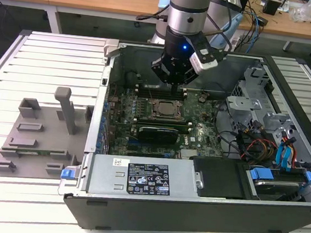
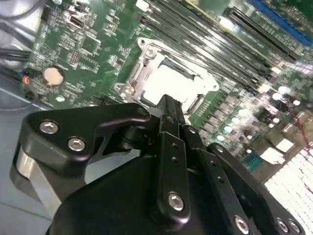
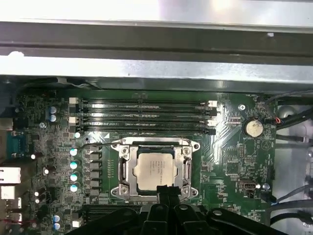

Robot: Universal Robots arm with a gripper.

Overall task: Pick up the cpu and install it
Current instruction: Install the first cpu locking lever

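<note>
Spreading across most of the bench, the open computer case (image 1: 201,209) carries the green motherboard (image 3: 230,156), and near the board's middle the metal-framed socket (image 3: 126,169) already has the cpu (image 3: 154,170) lying flat inside it, its silvery-white top facing up. Above it the gripper (image 1: 174,85) hangs over the middle part of the socket, not touching the chip as far as I can judge. In both wrist views its black fingers (image 2: 168,105) meet in 1 narrow tip with nothing between them, so the claw is closed and empty. I judge the cpu light, rigid and slick on top, fragile underneath, so it is best taken by 2 opposite edges and kept level. The exterior view gives the whole case and a grey fixture plate (image 1: 37,138) at the bench's edge beside it; the first wrist view alone shows the chip squarely seated within the frame.
</note>
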